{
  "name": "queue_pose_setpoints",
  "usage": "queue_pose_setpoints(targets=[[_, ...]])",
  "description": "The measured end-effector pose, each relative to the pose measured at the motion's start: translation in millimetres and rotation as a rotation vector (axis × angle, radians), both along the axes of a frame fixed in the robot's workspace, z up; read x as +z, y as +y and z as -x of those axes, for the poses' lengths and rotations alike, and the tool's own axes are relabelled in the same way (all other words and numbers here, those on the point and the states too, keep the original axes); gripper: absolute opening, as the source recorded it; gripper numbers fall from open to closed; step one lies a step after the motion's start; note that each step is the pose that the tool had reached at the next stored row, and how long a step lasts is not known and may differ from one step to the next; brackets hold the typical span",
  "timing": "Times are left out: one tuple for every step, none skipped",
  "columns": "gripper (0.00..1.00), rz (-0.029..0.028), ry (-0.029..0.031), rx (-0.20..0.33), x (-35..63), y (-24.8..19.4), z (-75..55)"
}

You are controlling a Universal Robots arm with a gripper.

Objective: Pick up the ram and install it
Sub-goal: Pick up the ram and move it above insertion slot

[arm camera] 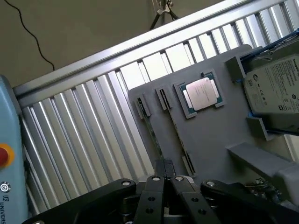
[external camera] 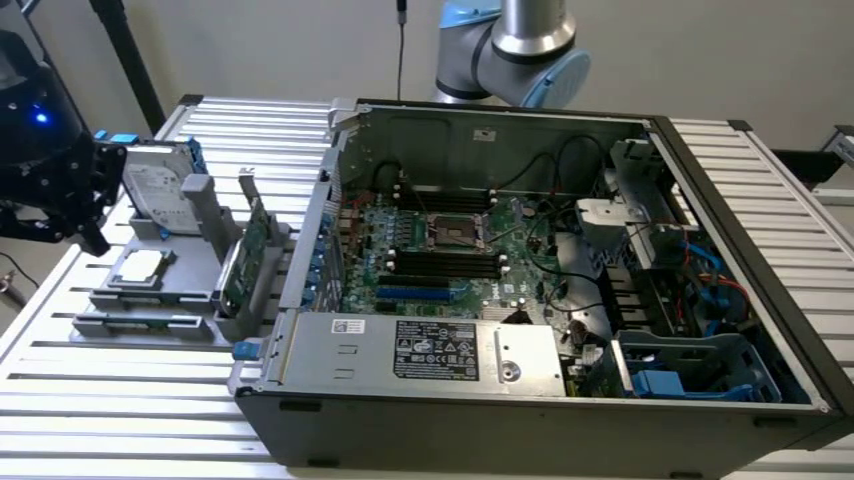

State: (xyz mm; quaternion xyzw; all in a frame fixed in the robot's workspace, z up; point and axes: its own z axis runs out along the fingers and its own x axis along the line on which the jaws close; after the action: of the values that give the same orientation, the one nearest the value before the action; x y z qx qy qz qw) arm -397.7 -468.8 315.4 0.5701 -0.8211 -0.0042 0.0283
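The ram point(arm camera: 150, 135) shows as a thin dark-green stick seen edge-on, standing in the slotted clips of the grey parts holder point(arm camera: 210, 135). My gripper point(arm camera: 165, 173) hovers above the near end of that stick, its black fingers point(arm camera: 154, 186) pressed together with nothing between them. In the exterior view the gripper point(external camera: 91, 238) hangs at the left edge, over the left side of the holder point(external camera: 174, 300). The open computer case point(external camera: 747, 290) lies to the exterior view's right, with the motherboard's black memory slots point(external camera: 447, 262) exposed.
On the holder also sit a hard drive point(external camera: 158, 185) point(arm camera: 275, 88), a processor chip point(external camera: 140, 265) point(arm camera: 201, 93) and an upright green expansion card point(external camera: 247, 262). The slatted metal table point(external camera: 120, 400) carries everything. The arm's base point(external camera: 527, 45) rises behind the case.
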Motion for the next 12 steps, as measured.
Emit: queue_pose_setpoints(targets=[[0.11, 0.0, 0.0, 0.019, -0.1, 0.0, 0.0], [0.11, -0.0001, -0.0001, 0.038, -0.3, 0.0, 0.1], [0.11, -0.0002, -0.0002, 0.056, -0.5, 0.0, 0.1], [0.11, -0.0001, -0.0001, 0.073, -0.6, 0.0, 0.1], [0.11, -0.0001, 0.0, 0.092, -0.8, 0.0, 0.0], [0.11, -0.0001, -0.0001, 0.109, -1.0, 0.0, 0.0], [0.11, -0.0001, -0.0001, 0.127, -1.4, 0.0, 0.0], [0.11, -0.0001, -0.0001, 0.147, -1.8, 0.0, 0.0], [0.11, -0.0001, -0.0001, 0.164, -2.2, 0.0, 0.0], [0.11, -0.0001, -0.0001, 0.183, -2.6, 0.0, 0.0], [0.11, -0.0001, -0.0001, 0.2, -3.1, 0.0, 0.1], [0.11, -0.0001, -0.0002, 0.219, -3.6, 0.0, 0.1]])
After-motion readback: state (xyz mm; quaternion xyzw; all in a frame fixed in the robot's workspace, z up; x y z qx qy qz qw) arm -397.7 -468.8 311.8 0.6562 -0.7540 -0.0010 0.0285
